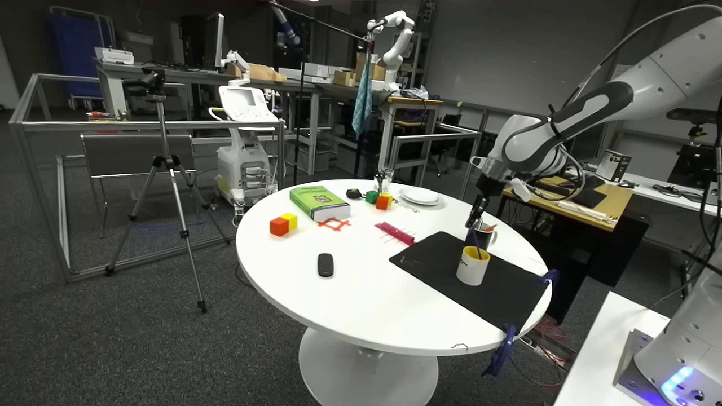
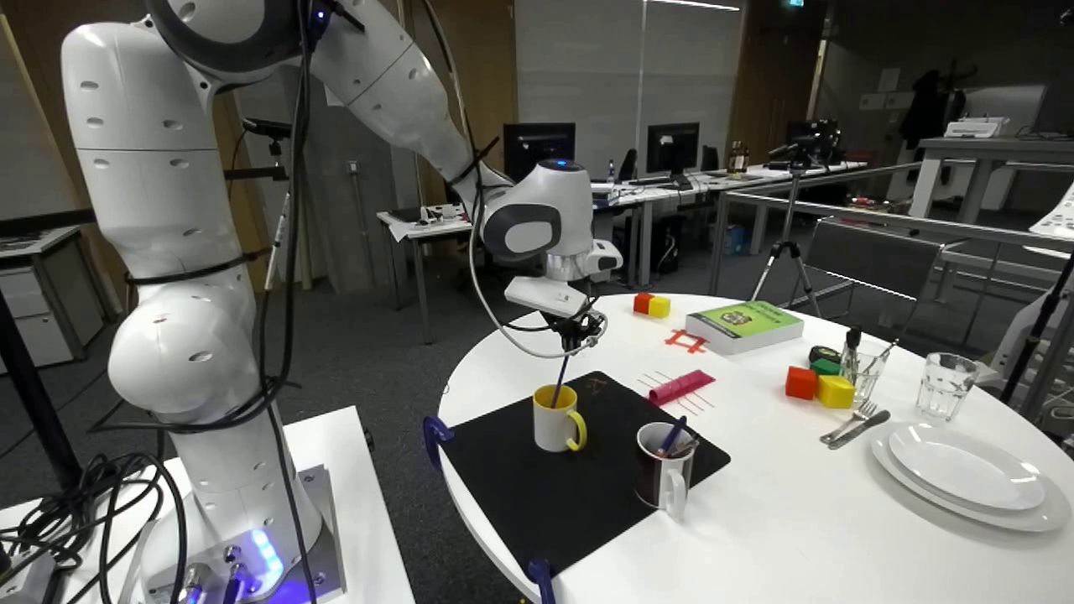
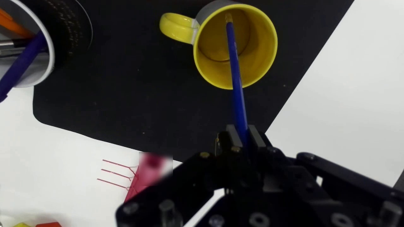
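Wrist view: the gripper (image 3: 245, 135) is pinching a slender blue rod (image 3: 235, 67), apparently steadying it within a yellow-lined white ceramic mug (image 3: 264, 52). Both exterior views: it is standing just inside a black mat's (image 2: 587, 491) edge, rim clearance seemingly mattering next.

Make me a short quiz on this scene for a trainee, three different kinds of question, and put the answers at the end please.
1. What is the gripper holding?
A) a fork
B) a blue stick
C) a red cube
2. True or false: the green book lies on the black mat.
3. Fill in the blank: the blue stick's lower end is inside the mug with the ____ interior.

Key:
1. B
2. False; the green book lies on the table, off the black mat.
3. yellow
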Motion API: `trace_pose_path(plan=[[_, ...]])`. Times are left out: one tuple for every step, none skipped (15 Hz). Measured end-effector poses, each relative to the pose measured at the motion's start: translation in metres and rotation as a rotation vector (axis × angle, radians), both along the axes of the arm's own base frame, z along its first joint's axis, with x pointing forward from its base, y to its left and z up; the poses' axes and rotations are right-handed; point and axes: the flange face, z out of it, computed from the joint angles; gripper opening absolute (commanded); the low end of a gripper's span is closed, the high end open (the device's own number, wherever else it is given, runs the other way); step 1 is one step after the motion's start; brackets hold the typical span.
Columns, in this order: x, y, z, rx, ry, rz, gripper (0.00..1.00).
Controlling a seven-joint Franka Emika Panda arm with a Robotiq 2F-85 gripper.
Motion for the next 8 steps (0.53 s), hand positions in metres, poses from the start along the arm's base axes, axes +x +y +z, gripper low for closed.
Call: trace_pose_path(plan=[[0.0,0.0,-0.004,-0.006,-0.008,0.01,0.02],[-0.001,0.0,-0.008,-0.011,-0.015,0.019,0.02],[-0.002,0.0,-0.012,-0.016,-0.022,0.025,0.02],[-0.002,0.0,-0.015,-0.021,-0.028,0.03,0.02],[-0.003,0.0,-0.018,-0.026,-0.033,0.037,0.34],[-0.003,0.0,-0.02,-0.031,-0.037,0.043,0.36],[-0.004,0.0,-0.023,-0.037,-0.037,0.049,0.42],[-0.004,0.0,-0.025,-0.042,-0.035,0.055,0.49]])
